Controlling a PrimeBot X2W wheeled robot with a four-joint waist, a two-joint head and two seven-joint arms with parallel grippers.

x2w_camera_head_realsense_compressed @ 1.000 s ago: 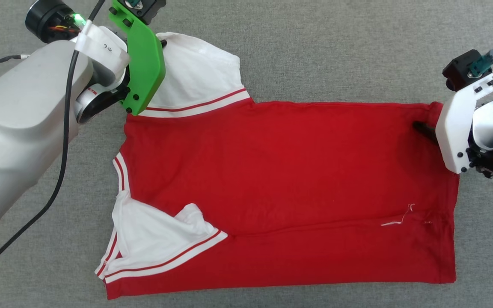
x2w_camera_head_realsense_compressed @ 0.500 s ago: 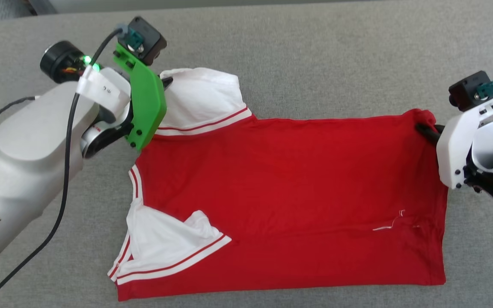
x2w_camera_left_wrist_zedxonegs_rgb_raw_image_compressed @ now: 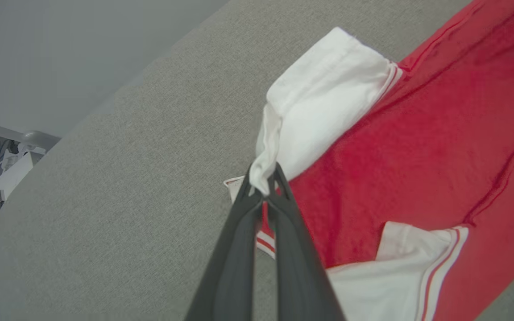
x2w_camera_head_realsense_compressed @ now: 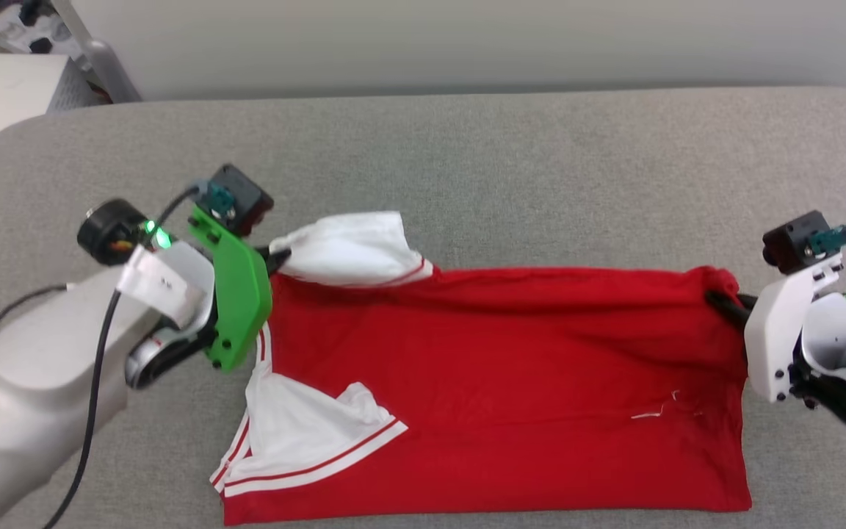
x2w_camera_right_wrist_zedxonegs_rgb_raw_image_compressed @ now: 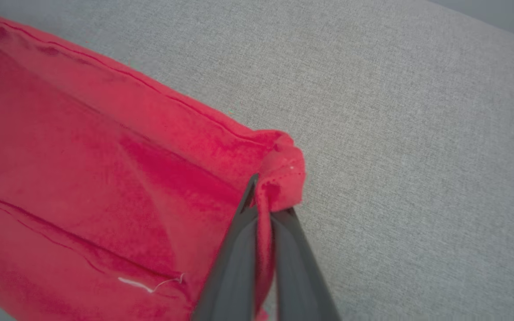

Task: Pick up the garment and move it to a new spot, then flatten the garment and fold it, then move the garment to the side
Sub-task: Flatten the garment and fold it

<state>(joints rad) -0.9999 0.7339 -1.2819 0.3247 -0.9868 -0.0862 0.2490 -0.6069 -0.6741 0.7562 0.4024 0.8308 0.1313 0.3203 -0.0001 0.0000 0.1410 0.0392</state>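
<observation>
The garment, a red T-shirt with white sleeves, lies spread on the grey surface, neck to the left. My left gripper is shut on the tip of the far white sleeve, which bunches up off the surface; the left wrist view shows the cloth pinched at the left gripper. My right gripper is shut on the far hem corner, and the right wrist view shows red cloth folded over the right gripper. The near sleeve lies crumpled on the body. A white thread sits near the hem.
The grey padded surface extends well beyond the garment toward a pale wall. A white piece of furniture with cables stands beyond the surface's far left corner. A black cable runs along my left arm.
My right gripper has shut on the hem corner. Both held points have come up, bunching the far sleeve and the corner. The head camera has tilted up, bringing the wall into view.
</observation>
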